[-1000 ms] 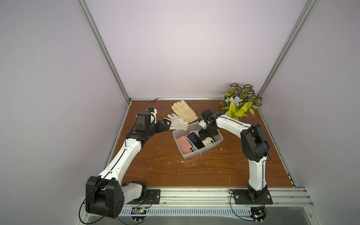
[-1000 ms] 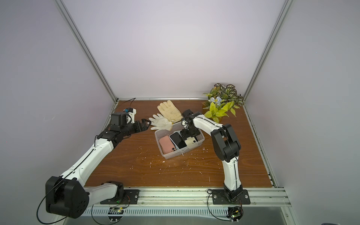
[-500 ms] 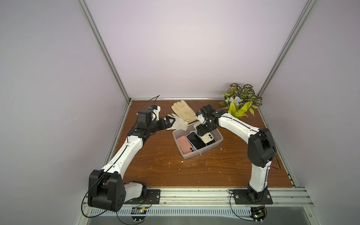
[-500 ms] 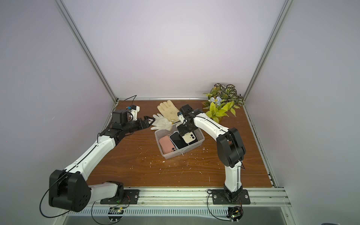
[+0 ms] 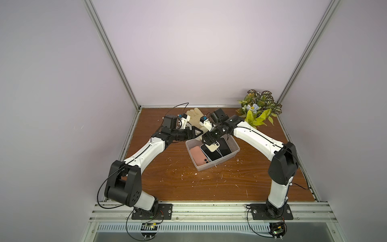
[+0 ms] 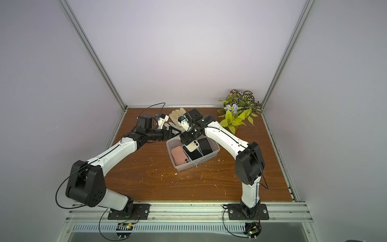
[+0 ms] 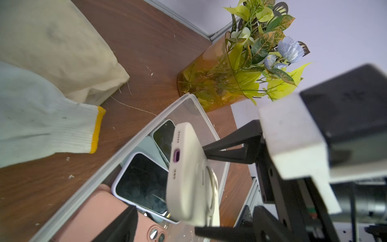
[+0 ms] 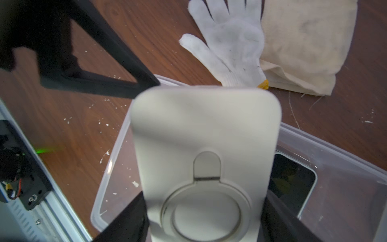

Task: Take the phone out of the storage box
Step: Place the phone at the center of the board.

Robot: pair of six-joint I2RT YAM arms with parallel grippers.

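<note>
**Table** [image 5: 209, 188]: brown wood flecked with white crumbs. Everything I work on sits around its middle.

**Storage box** [image 5: 219, 163]: a clear, low-walled tub lying askew on the table. Three phones lie flat in it, side by side:
- a pink-cased phone [image 5: 199, 156], back up;
- a lilac-cased phone [image 7: 142, 182], screen up;
- a dark phone [image 5: 225, 146], screen up, nearest the right arm.

**Cream-cased phone** [image 5: 214, 146]: the one I am taking out. It hangs tilted above the box's far end, over the other phones and inside the rim's outline. I cannot tell whether its low end touches them.

**Right gripper** [image 8: 206, 222]: closed on this phone across its width, one finger on each long edge, about level with the ring stand [image 8: 206, 211] on its back.

**Left gripper** [image 5: 195, 134]: jaws apart with nothing between them. It sits just beside the box's far-left corner, pointed toward the phone.

**Handling, as I judge it:** the phone is a stiff, dense slab. The matte case should give the pads friction, but the glass face is fragile, so the long edges are the right hold.
</note>
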